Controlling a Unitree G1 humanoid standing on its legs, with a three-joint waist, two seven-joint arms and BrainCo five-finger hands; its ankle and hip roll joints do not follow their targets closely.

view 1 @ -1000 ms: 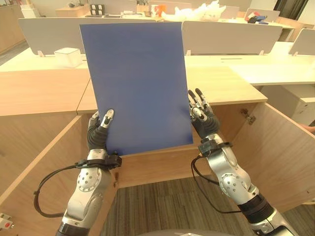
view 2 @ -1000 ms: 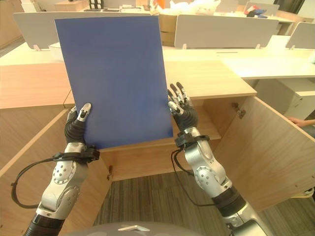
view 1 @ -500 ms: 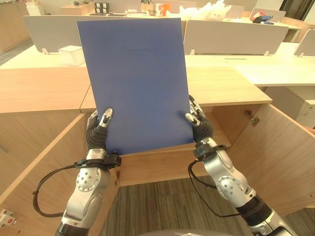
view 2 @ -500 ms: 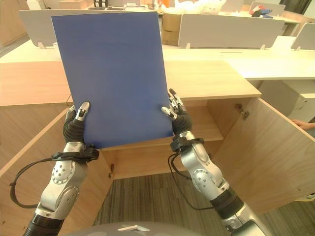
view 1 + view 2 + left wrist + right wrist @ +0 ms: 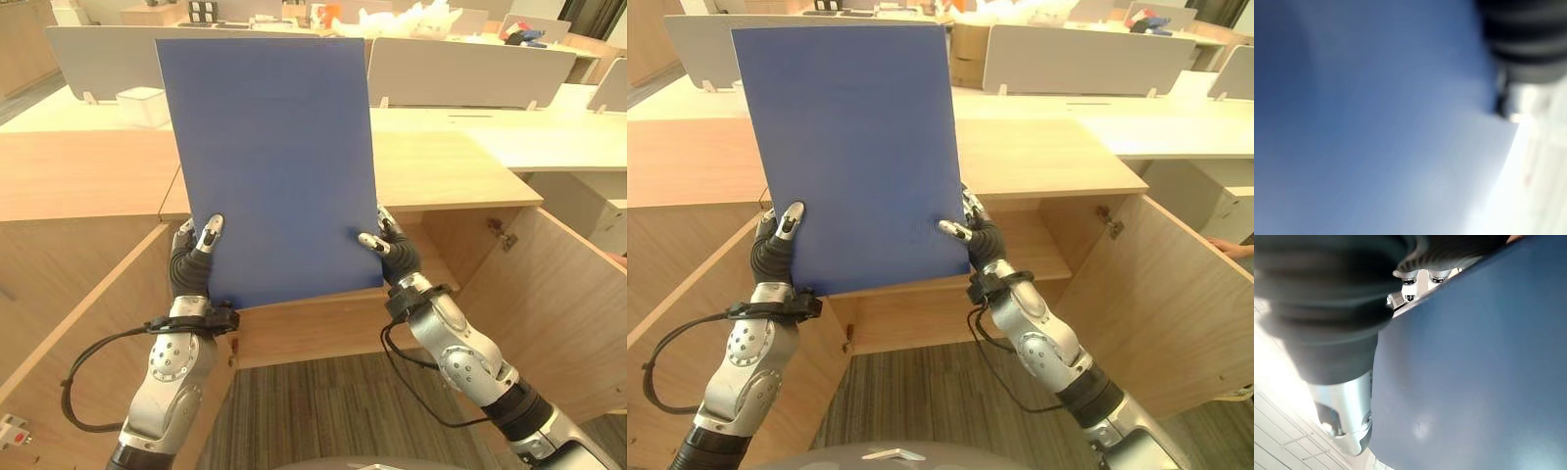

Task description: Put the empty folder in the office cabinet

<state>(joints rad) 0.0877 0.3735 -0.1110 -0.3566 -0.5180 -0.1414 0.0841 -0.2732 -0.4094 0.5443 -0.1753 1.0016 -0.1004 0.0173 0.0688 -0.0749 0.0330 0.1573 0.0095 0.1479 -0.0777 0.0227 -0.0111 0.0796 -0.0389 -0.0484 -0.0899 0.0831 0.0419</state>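
Folder [image 5: 269, 166], blue, held upright before the open cabinet [image 5: 460, 255], its lower corners between my two hands. Left hand [image 5: 191, 264] pinched the lower left corner, thumb laid over the front face, fingers behind. Right hand [image 5: 392, 253] was still open at the lower right corner, thumb across the front. Cabinet doors, one at each side, stood swung wide; its wooden top showed behind the folder. White desks with grey dividers [image 5: 460, 70] ran beyond, a white box [image 5: 142, 106] on one.
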